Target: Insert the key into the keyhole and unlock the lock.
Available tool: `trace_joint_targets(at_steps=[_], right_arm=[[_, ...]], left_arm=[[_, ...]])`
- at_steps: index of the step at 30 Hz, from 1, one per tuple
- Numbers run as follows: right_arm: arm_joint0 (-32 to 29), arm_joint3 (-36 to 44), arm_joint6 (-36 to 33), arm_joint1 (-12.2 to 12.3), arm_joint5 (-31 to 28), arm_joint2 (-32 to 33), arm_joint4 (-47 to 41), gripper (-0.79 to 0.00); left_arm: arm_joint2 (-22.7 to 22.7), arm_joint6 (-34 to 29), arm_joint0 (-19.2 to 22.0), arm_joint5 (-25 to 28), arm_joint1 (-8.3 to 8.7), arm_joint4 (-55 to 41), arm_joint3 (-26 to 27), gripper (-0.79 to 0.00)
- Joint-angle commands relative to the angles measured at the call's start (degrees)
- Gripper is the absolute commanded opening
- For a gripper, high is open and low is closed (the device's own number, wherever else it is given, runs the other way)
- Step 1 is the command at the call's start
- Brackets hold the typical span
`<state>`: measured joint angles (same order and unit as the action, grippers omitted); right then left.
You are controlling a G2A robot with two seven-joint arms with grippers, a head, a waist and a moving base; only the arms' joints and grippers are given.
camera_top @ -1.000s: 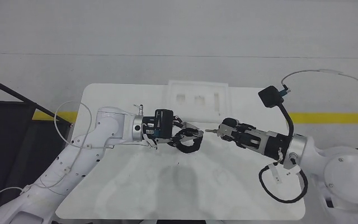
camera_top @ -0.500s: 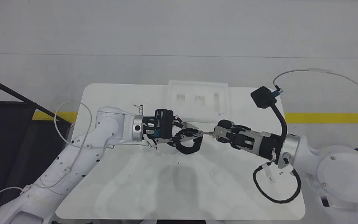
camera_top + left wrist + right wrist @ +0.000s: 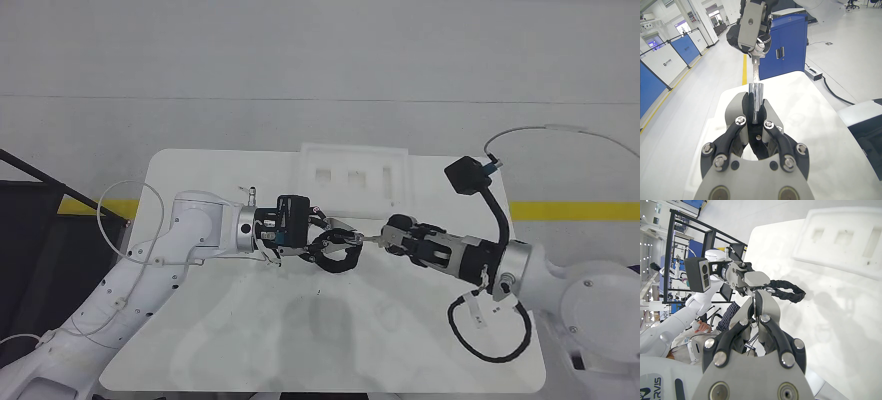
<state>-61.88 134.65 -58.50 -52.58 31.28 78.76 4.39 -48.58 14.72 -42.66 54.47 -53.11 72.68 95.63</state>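
My left gripper [image 3: 754, 106] is shut on the lock [image 3: 756, 94], a chrome cylinder with a black cable loop [image 3: 789, 291] hanging from it. My right gripper [image 3: 755, 298] is shut on the head of the silver key [image 3: 756, 62], whose ring [image 3: 753, 323] dangles between the fingers. The key's blade points straight at the cylinder and its tip meets the cylinder's end; how deep it sits is hidden. In the top view the left gripper [image 3: 322, 238] and right gripper [image 3: 388, 238] face each other above the table's middle, with the key [image 3: 368, 238] between them.
A white foam tray [image 3: 355, 175] with three recesses lies at the back edge of the white table [image 3: 300, 330]. The right arm's camera and cable [image 3: 470, 175] stick up behind it.
The right arm has moved left, carrying the key across the gap until its tip reaches the lock. The left arm and the lock have stayed still.
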Motion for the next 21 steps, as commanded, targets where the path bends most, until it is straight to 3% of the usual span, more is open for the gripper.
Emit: trace_joint_targets(at_steps=[1, 21], right_arm=[[0.1, 0.0, -0.2, 0.1, -0.3, -0.5, 0.5, -0.785], [6.7, 0.0, -0.6, 0.0, 2.5, -8.5, 6.2, -0.785]], left_arm=[[0.0, 0.0, 0.0, 0.0, 0.00, 0.0, 0.0, -0.785], [0.0, 0.0, 0.0, 0.0, 0.00, 0.0, 0.0, -0.785]])
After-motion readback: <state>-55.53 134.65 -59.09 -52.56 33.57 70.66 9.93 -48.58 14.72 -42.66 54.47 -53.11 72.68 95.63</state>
